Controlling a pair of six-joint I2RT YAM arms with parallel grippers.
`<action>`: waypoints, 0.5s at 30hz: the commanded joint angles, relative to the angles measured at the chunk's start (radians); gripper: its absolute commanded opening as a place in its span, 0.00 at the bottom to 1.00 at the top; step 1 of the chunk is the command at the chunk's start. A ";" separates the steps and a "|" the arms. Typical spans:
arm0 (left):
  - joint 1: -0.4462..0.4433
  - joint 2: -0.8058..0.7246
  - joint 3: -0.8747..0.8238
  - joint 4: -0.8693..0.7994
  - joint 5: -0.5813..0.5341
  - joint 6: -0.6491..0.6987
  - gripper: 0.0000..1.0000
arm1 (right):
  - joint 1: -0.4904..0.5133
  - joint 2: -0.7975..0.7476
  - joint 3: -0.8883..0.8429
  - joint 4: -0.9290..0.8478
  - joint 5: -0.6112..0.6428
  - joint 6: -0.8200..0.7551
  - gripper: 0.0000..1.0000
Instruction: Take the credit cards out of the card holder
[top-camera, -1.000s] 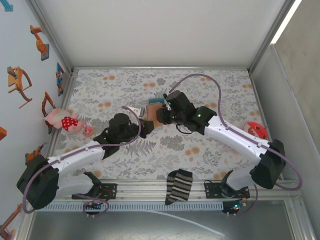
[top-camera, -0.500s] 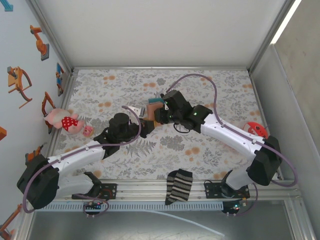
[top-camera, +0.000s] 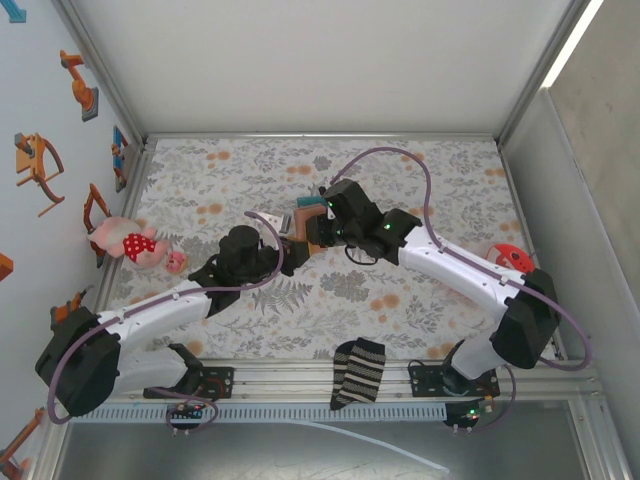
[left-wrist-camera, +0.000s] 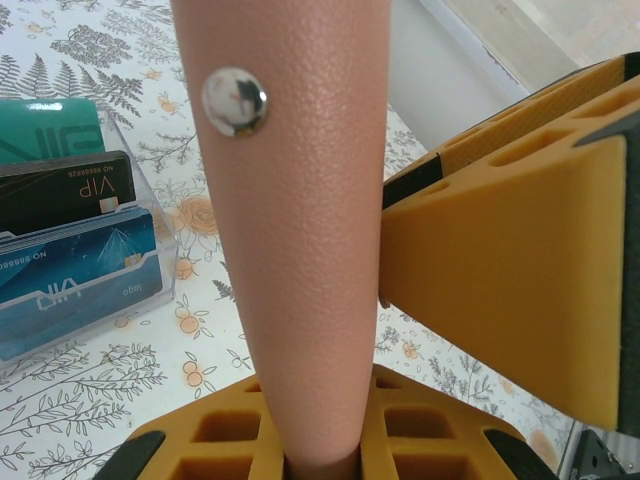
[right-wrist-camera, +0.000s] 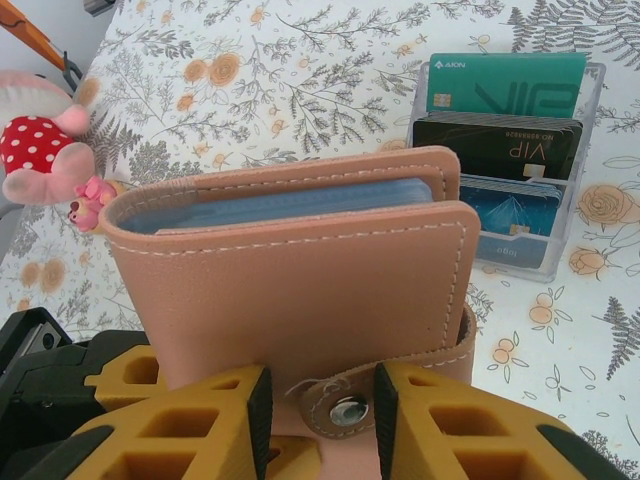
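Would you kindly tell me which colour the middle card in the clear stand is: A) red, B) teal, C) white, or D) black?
D: in the right wrist view the clear stand holds a black VIP card between a teal card and a blue card.

left arm and right arm: white shells, black joints, black bases. a mauve cable loops along each. a green light dots the right wrist. the fingers are orange, gridded blocks edged black.
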 joint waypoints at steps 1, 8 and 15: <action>-0.007 -0.008 0.046 0.076 0.014 0.016 0.00 | 0.008 0.018 0.016 -0.019 0.021 0.006 0.33; -0.006 -0.007 0.047 0.077 0.016 0.024 0.00 | 0.009 0.032 0.012 -0.036 0.042 0.003 0.28; -0.007 -0.016 0.043 0.073 0.012 0.025 0.00 | 0.010 0.011 -0.005 -0.045 0.069 0.000 0.21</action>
